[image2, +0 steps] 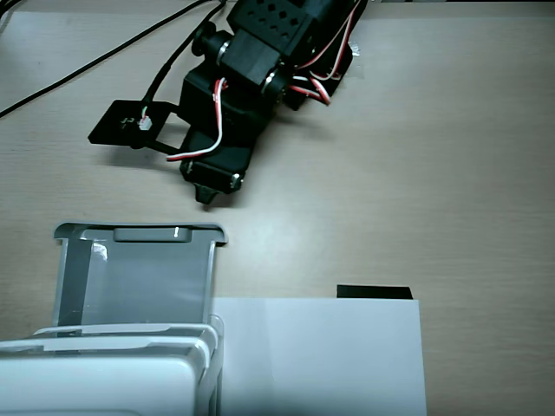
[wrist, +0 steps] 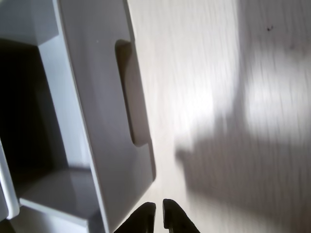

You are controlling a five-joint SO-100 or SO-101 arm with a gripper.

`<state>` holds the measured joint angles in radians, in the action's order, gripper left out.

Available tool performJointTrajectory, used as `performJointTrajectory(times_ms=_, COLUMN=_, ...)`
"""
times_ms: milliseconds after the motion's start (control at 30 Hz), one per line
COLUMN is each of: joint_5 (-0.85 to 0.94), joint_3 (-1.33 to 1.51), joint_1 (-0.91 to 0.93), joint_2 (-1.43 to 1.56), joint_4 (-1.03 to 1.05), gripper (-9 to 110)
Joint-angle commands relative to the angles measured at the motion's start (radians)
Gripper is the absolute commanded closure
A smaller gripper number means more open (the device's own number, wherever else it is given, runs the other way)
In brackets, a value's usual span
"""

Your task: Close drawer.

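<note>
The drawer (image2: 139, 277) is a translucent grey tray pulled out from the white plastic unit (image2: 104, 377) at the lower left of the fixed view. Its rounded front lip with a small handle tab (image2: 146, 232) faces the arm. In the wrist view the drawer's lip (wrist: 104, 121) fills the left side, with the handle recess (wrist: 131, 92) in its right edge and the dark inside to its left. My black gripper (image2: 206, 198) hangs just above the table, a short way beyond the lip's right corner, apart from it. In the wrist view the gripper (wrist: 159, 213) shows both fingertips nearly together with nothing between them.
A flat white paper sheet (image2: 321, 355) lies right of the unit, with a small black strip (image2: 373, 292) at its far edge. Black cables (image2: 104, 61) run across the light wooden table (image2: 468, 173) at the top left. A black flat bracket (image2: 121, 124) juts left from the arm.
</note>
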<state>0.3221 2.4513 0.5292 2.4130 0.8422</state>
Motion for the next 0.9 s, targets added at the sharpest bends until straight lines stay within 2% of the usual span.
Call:
performJointTrajectory(times_ms=0, joint_5=0.026, joint_3=-0.012, joint_1=0.029, joint_2=-0.025, joint_4=-0.028, gripper=101)
performJointTrajectory(times_ms=333, joint_5=0.072, joint_3=-0.084, joint_1=0.084, joint_2=-0.213, joint_4=-0.167, gripper=101)
performJointTrajectory(times_ms=867, joint_5=-0.064, joint_3=-0.213, joint_1=-0.066, joint_2=-0.538, joint_4=-0.528, gripper=101)
